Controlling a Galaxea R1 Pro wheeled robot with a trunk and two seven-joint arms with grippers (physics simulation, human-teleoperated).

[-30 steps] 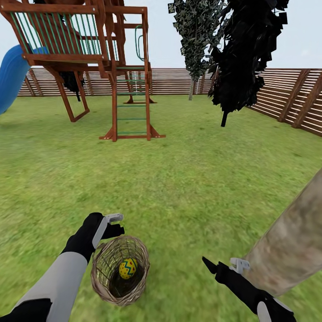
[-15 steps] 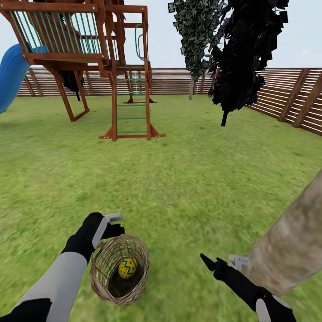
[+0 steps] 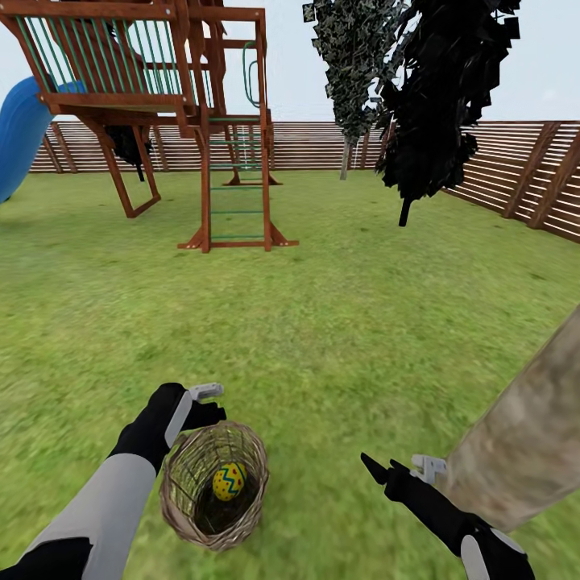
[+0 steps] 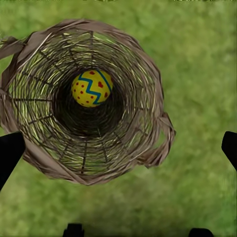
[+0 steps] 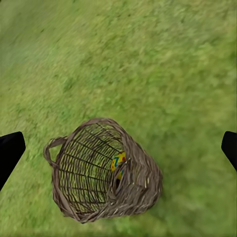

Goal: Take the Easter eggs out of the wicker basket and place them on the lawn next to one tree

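Wicker basket [image 3: 213, 495] on the lawn [image 3: 338, 322] holds one egg [image 3: 229, 481] deep inside. Above it, the left gripper [image 3: 206, 403] hangs open, empty. Bumping the rim could tip it.

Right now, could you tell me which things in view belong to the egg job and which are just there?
For the job:
- egg, in the basket
- basket
- lawn
- pale tree trunk by the right gripper
- left gripper, at the basket's rim

Just there:
- playset
- blue slide
- fence
- dark tree
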